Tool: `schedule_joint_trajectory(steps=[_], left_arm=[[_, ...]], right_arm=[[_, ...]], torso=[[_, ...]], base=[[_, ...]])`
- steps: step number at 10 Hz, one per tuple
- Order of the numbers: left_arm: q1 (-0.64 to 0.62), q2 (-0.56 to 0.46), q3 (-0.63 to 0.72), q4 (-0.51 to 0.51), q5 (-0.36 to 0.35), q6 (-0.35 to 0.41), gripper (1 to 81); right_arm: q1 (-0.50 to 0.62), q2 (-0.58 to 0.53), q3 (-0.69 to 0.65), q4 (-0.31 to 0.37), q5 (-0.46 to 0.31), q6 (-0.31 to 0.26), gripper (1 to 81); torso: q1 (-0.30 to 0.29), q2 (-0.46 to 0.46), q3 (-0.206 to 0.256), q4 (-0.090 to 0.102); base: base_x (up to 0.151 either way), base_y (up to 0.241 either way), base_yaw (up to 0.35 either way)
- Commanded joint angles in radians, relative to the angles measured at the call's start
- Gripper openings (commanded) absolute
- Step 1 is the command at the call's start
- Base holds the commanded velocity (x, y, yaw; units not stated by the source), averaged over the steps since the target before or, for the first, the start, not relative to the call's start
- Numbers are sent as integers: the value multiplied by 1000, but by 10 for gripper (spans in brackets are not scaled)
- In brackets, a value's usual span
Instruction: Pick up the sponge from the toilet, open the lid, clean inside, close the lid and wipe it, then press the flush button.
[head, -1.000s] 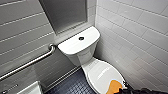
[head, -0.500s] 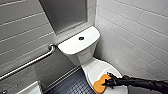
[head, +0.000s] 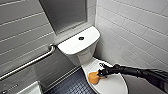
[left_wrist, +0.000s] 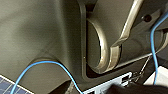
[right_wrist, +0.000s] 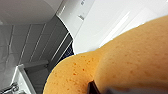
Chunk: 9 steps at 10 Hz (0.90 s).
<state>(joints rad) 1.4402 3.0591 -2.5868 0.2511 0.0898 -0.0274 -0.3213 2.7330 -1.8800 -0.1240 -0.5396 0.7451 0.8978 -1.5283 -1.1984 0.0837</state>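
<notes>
Sponge (head: 94, 77) slid across to the side edge of the lid (head: 112, 85), right pincer (head: 101, 73) clamped on it. Lid's shut, so I read this as the lid wipe; next stroke needs steady down-pressure.

The toilet (head: 110, 86) is cut off at its front.

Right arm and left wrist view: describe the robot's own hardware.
The right arm is slim, black and jointed, ending in a black gripper. The left wrist view shows dark grey plates, a pale metal bar and a thin blue cable.
</notes>
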Motion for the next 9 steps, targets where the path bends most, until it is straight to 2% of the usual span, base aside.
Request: schedule_joint_trajectory(steps=[1, 4, 7, 9], left_arm=[[26, 4, 5, 5, 90, 3, 811], [26, 4, 5, 5, 90, 1, 811], [26, 4, 5, 5, 90, 1, 811], [26, 4, 5, 4, 90, 1, 811]], right_arm=[[170, 18, -6, 11, -26, 10, 10], [150, 50, -36, 9, -17, 16, 10], [89, 119, -102, 4, 39, 14, 10], [47, 124, -112, 3, 47, 10, 10]], torso=[[0, 0, 0, 0], [0, 0, 0, 0], [0, 0, 0, 0], [0, 0, 0, 0]], base=[[0, 0, 0], [0, 0, 0], [0, 0, 0], [0, 0, 0]])
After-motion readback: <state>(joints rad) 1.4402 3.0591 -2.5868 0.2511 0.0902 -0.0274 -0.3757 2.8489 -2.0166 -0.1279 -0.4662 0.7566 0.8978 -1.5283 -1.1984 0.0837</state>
